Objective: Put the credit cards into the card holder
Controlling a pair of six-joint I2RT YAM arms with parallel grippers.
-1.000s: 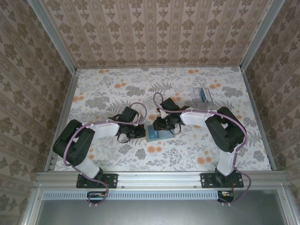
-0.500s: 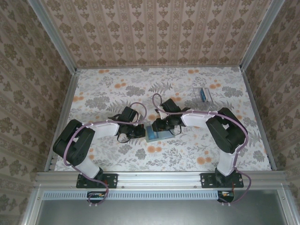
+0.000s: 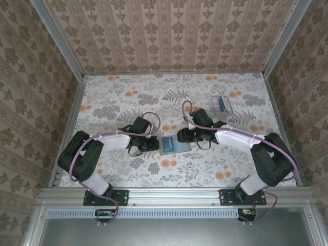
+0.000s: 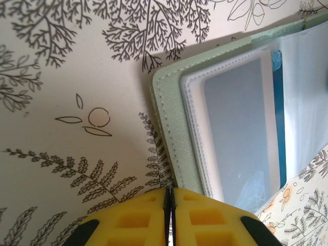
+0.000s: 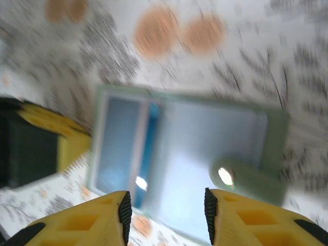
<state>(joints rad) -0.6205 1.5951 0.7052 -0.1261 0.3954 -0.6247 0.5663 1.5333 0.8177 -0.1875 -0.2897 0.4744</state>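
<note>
The left gripper (image 4: 169, 191) has its jaws pressed flat together, tips at the edge of the card holder (image 3: 174, 145) — which lies open on the worktop (image 3: 118, 102). The right gripper (image 5: 166, 205) hangs over the holder, jaws parted and empty. Credit cards (image 3: 221, 104) sit well apart — far right.

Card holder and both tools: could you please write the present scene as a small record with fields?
holder: grey-green rectangular bifold card holder, lying open on the floral-printed table, between the two arms
left tool: yellow-fingered left tool, shut, tips at the holder's left edge
right tool: yellow-fingered right tool, open, over the holder, nothing between its fingers
loose cards: white and blue rectangular credit cards, on the far right part of the table, apart from the holder
image quality: right wrist view blurred
</note>
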